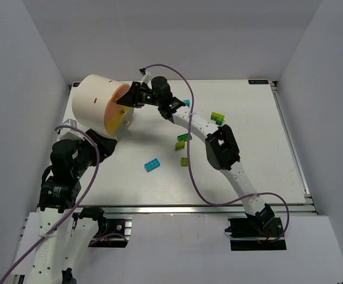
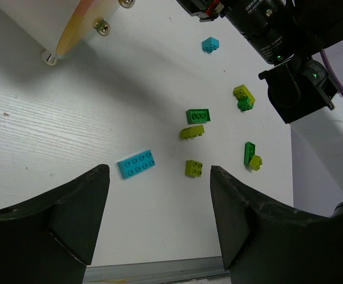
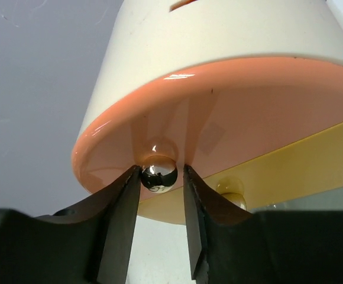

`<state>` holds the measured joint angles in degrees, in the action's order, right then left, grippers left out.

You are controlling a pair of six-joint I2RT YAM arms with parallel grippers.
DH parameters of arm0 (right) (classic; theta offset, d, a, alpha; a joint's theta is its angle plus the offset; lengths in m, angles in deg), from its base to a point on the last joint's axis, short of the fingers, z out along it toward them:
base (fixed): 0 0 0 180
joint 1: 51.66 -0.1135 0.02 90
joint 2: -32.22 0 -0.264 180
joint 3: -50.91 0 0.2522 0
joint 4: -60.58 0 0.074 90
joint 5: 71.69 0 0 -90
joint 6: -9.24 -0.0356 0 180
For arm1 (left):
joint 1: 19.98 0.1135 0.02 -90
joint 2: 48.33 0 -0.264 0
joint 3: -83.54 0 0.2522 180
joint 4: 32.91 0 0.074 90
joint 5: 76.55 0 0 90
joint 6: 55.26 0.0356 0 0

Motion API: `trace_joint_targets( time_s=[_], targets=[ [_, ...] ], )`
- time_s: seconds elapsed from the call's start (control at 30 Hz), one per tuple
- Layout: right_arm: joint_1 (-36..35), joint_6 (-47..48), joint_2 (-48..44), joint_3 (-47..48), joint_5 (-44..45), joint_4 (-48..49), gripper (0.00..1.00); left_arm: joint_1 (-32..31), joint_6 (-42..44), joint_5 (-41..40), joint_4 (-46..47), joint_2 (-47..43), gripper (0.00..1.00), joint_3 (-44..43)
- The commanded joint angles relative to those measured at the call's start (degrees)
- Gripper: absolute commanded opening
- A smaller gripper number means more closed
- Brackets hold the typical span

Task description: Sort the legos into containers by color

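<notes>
At the drum's point(image 1: 94, 100) orange face point(image 1: 115, 110), which points right as the drum lies on its side, the right gripper point(image 1: 131, 96) is clamped on a shiny knob point(image 3: 158, 173). Right of the drum, legos point(image 2: 198, 115) lie scattered beyond the left gripper point(image 2: 159, 171), whose jaws are apart.

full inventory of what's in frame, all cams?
drum: 1, cream-white, orange face, table's far left.
yellow panel: 1, on that face.
knobs: at least 2, shiny metal, on the face.
cyan legos: 2, loose mid-table.
dark green legos: 3, mid-table, two touching yellow-green ones.
yellow-green legos: 4, mid-table.
table: 1, white.
cables: purple, along both arms.
left gripper: open, empty, left of the legos.
right gripper: shut on one knob.
</notes>
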<state>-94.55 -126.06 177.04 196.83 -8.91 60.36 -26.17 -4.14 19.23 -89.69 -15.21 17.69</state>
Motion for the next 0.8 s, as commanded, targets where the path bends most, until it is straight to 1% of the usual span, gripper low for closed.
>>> trace_joint_targets(
  time_s=[0.0,0.03,0.2,0.4,0.6,0.67,0.73,0.77],
  targets=[
    [-0.35,1.09,-0.06,2.23,1.65,3.95,0.39,-0.22,-0.24,0.02,-0.04,-0.69,0.79,0.15],
    [-0.26,1.09,-0.32,1.44,1.73,4.21,0.36,-0.22,-0.24,-0.15,0.05,-0.61,0.79,0.07],
    [0.35,1.44,-2.60,-2.60,1.65,5.53,0.27,-0.22,-0.50,0.11,0.40,-0.60,0.79,0.06],
    [2.29,2.93,-10.06,-14.37,0.60,7.29,0.24,-0.22,-0.85,0.46,1.27,-1.66,0.79,0.68],
    [4.04,5.48,-16.48,-25.35,-0.02,8.96,0.25,-0.22,-1.29,2.56,3.91,-2.10,0.79,2.17],
    [4.57,6.10,-17.63,-27.30,-0.37,9.49,0.25,-0.22,-1.29,3.62,4.79,-1.84,0.79,2.26],
    [4.84,6.36,-18.60,-29.23,-1.25,9.75,0.30,-0.22,-1.03,4.41,5.49,-1.49,0.80,2.17],
    [5.01,6.54,-18.78,-29.50,-1.51,9.75,0.35,-0.22,-0.94,4.76,6.02,-1.05,0.81,2.09]
  ],
)
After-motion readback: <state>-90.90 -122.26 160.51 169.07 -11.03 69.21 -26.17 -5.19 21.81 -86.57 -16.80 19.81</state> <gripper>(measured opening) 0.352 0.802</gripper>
